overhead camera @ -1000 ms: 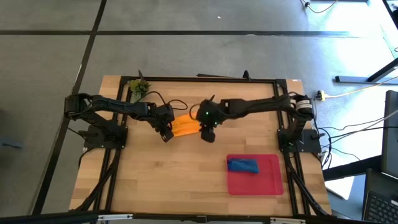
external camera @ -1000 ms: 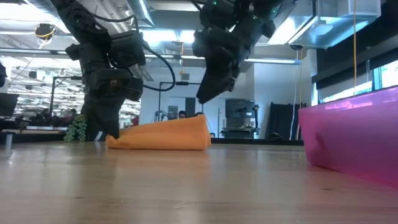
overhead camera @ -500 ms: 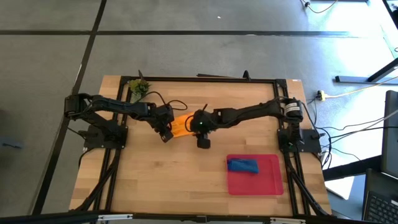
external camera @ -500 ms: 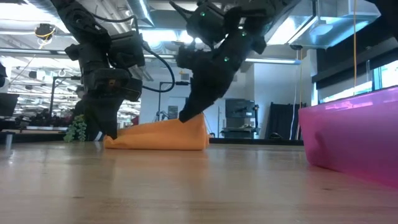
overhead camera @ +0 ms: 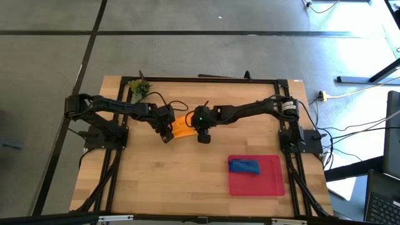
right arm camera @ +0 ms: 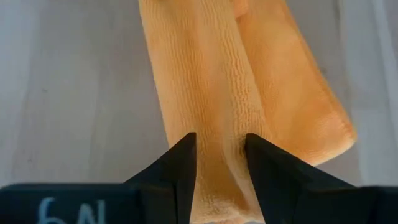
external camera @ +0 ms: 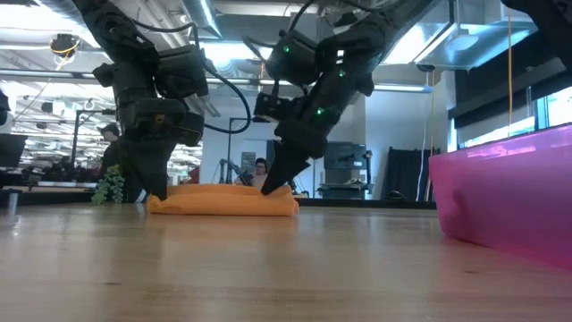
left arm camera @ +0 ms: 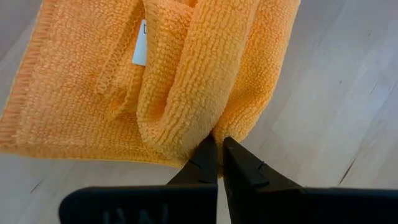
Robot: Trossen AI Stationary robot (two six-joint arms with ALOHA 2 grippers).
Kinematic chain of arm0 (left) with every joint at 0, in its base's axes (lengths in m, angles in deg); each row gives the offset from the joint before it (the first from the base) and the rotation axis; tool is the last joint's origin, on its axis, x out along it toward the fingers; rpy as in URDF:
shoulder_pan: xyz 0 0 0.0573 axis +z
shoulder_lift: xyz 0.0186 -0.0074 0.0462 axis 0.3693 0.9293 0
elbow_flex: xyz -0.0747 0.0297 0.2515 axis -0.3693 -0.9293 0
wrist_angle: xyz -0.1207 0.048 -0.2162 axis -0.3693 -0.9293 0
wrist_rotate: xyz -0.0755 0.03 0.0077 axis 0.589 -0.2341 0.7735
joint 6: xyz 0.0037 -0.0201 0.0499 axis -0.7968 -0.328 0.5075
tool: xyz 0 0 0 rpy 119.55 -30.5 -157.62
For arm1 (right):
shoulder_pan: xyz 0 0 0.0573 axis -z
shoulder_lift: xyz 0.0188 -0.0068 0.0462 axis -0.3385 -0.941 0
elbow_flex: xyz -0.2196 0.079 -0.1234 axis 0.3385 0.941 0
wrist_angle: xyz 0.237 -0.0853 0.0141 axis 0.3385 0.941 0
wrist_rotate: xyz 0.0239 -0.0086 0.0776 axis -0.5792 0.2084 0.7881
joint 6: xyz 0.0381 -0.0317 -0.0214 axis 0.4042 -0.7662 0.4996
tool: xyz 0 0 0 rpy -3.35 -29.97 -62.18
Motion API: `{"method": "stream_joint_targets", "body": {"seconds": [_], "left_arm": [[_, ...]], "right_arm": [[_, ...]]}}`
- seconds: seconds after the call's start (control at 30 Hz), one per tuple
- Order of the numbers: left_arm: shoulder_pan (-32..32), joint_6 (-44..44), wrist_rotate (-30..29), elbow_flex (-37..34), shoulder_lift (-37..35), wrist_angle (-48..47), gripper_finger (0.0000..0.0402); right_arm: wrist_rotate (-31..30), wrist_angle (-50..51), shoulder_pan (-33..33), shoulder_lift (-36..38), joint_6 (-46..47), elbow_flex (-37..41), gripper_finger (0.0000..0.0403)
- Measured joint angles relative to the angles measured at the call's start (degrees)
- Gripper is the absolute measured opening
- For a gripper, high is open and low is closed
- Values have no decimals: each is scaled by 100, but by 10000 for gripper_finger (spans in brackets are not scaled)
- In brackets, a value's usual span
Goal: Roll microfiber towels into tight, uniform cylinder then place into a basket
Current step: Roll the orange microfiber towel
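looking straight down, the high view shows the left gripper at the left end of the orange towel and the right gripper at its right end, mid-table; the low view adds that the towel lies flat and low on the wood, both grippers coming down onto it. only the left wrist view shows a white label in the cloth's folds, and the left jaws pressed together, pinching the towel's edge at their tips. the right wrist view shows the right jaws apart, a fold of orange cloth lying between them. right of all this, the blue towel sits rolled in the red basket, well apart. a small green plant stands at the table's far left corner
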Motion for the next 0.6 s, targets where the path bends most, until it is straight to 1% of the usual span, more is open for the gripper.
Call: {"method": "stream_joint_targets", "body": {"seconds": [0.1,0.17,0.3,0.47,0.6], "left_arm": [[0,1,0,0,0,2,0],[0,-1,0,0,0,2,0],[0,0,0,0,0,1,0],[0,2,-2,0,1,0,0],[0,10,-33,-2,0,2,0]], "right_arm": [[2,-15,16,-82,-20,0,139],[-35,0,16,-91,-234,0,139],[-464,133,12,28,-458,-88,139],[-276,388,-55,208,-468,-380,139],[-236,431,-359,248,-722,-393,139]]}}
